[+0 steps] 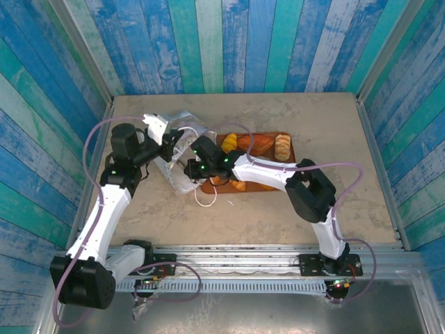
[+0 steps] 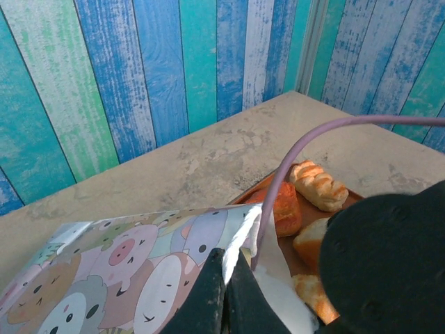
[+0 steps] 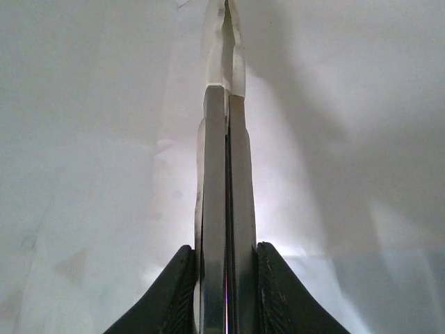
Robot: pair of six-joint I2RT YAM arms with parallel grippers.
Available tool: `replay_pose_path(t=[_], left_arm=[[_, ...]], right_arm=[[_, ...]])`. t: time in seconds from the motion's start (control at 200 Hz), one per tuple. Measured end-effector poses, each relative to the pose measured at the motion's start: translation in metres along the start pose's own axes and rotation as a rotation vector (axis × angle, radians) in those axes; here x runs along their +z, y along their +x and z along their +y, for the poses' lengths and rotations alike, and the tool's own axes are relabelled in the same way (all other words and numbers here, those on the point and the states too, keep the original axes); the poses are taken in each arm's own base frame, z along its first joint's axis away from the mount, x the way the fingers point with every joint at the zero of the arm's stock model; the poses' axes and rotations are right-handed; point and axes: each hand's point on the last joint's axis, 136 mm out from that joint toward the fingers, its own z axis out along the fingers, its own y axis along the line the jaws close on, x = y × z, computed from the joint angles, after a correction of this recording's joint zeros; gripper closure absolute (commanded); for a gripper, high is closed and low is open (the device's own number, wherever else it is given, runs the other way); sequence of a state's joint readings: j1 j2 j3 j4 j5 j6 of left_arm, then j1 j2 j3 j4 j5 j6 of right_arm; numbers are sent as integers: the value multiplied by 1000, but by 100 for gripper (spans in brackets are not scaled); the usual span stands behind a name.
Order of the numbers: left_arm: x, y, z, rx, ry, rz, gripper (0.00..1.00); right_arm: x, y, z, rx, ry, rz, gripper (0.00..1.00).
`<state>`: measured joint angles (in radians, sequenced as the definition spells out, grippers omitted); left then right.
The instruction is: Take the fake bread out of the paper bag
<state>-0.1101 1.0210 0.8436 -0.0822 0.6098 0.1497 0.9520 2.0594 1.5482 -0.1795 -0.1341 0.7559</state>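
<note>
Paper bag (image 2: 118,268) lies on its side on the table (image 1: 313,125), at 9 o'clock of the tray (image 1: 288,158), mouth facing the tray. Five or so bread pieces (image 2: 318,184) sit on the tray. Can't tell whether any is left in the bag, as its inside is hidden from above.

Left gripper (image 2: 226,261): fingers clenched on the bag's white cord handle. Right gripper (image 3: 224,90): fingers pressed together with white paper on all sides, so likely inside the mouth. It looks to be nipping a thin fold of the bag's own wall. No bread between them.

Risks, as judgement:
- Both grips are on the bag, not bread. Pulling the two arms apart could tear the rim or the fold, since the bag is held at small points.
- If the right gripper pulls toward 3 o'clock holding only the fold, the bag drags onto the tray and knocks the near rolls toward its 3 o'clock edge.
- Lifting the rim too fast could tip any leftover bread out in a heap, so it rolls off toward 6 o'clock.
- The loose cord handle (image 1: 205,198) at 6 o'clock of the bag mouth could snag on the right wrist.
- The right arm's purple cable (image 2: 278,188) runs by the mouth and may catch the rim.
</note>
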Motion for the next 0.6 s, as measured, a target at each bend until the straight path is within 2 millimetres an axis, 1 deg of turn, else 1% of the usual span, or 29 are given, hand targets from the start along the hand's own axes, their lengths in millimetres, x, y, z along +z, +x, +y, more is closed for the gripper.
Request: replay_pose_path(t=[0.115,0.285,0.356,0.601], left_arm=[[-2,-3,1,3,-13,-10,100],[-4,-8,2,-8,-20,-28,100],[-4,-9,2,-17,-20,-32,100],[-4,-11,4,-58,-29,-37,100]], right_arm=[[-11,1,-4,-1,2,-1,78],[-21,-2,-19,26,23,-5,74],[-23,-5,-24,43,30,-10,72],[-26,-17,-31,84,31,-35,67]])
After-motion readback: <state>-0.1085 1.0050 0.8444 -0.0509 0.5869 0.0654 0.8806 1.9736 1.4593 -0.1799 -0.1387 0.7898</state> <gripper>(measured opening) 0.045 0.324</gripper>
